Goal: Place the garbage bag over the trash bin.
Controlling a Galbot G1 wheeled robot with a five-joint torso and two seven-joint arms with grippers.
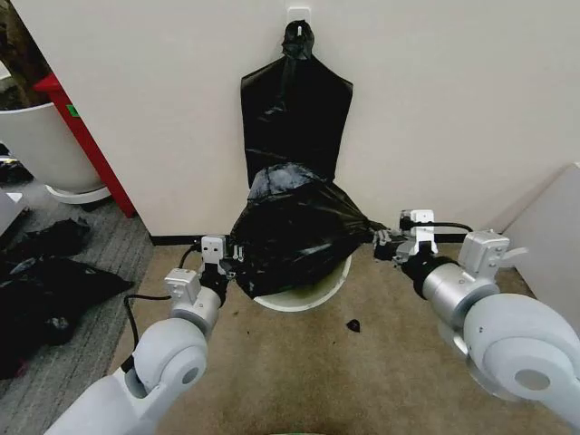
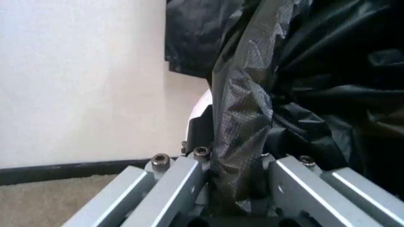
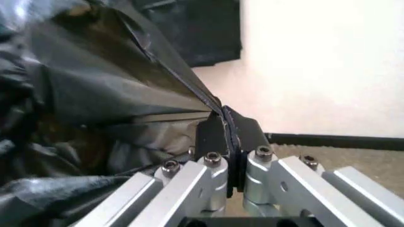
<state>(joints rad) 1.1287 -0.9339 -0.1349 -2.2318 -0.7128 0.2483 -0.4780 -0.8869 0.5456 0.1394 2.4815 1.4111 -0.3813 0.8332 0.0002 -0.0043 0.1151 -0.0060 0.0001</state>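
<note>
The glossy black garbage bag (image 1: 294, 240) is stretched wide between both arms, hanging over the cream-white trash bin (image 1: 313, 292), of which the front rim shows on the floor by the wall. My left gripper (image 1: 228, 265) is shut on the bag's left edge; a pinched fold of the bag (image 2: 243, 137) runs up from between its fingers. My right gripper (image 1: 385, 245) is shut on the bag's right edge, with the taut film of the bag (image 3: 113, 90) pinched between its black pads (image 3: 211, 137).
A bunch of black bags (image 1: 296, 104) hangs from a wall hook above the bin. Black plastic heaps (image 1: 45, 281) lie on grey carpet at left, near a large white tub (image 1: 41, 145) and a red post (image 1: 86, 140). A small black scrap (image 1: 353, 324) lies on the beige floor.
</note>
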